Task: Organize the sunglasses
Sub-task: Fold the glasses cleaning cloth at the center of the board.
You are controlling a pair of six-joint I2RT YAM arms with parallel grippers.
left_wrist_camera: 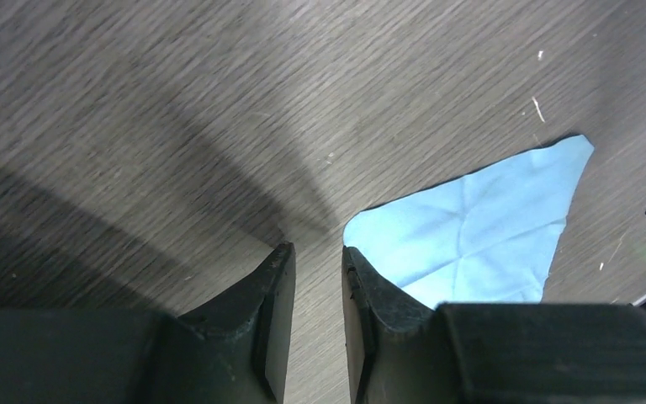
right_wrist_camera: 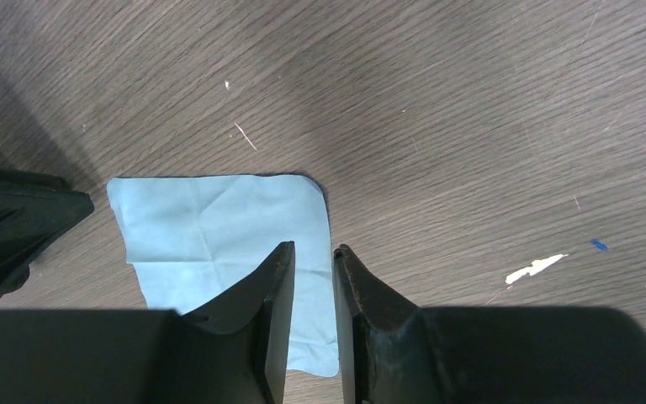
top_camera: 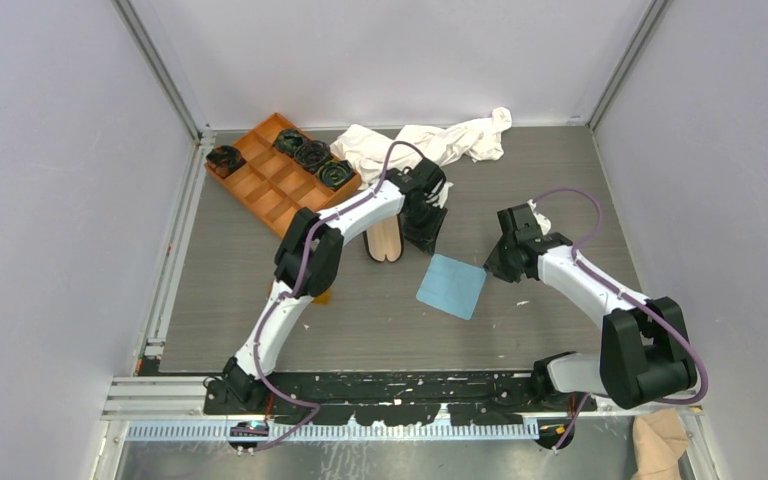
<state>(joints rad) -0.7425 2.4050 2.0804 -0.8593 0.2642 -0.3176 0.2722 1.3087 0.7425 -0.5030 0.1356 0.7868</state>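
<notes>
Two pairs of jaws hang low over the table point(top_camera: 570, 190), both narrow, with a thin gap and nothing between. The left jaws are above bare wood; a corner of the light blue cloth point(left_wrist_camera: 479, 219) lies just beside one fingertip point(left_wrist_camera: 362, 278), at 3 o'clock in the left wrist view. The right jaws are over the same cloth, near its 3 o'clock edge, and past this edge the wood is free. From above, the cloth lies near the middle of the table, and the open black case point(top_camera: 385, 242), beige inside, lies at 10 o'clock of it, close to the left jaws. Of the sunglasses point(top_camera: 320, 297) I see only a small amber piece at 8 o'clock of the case, beside the elbow of the left arm point(top_camera: 305, 255); the rest is hidden. The orange tray point(top_camera: 278, 185) sits at 11 o'clock near the left edge, and a white cloth point(top_camera: 430, 140) is heaped at 12 o'clock by the back edge. Open room I find from 5 to 7 o'clock.
</notes>
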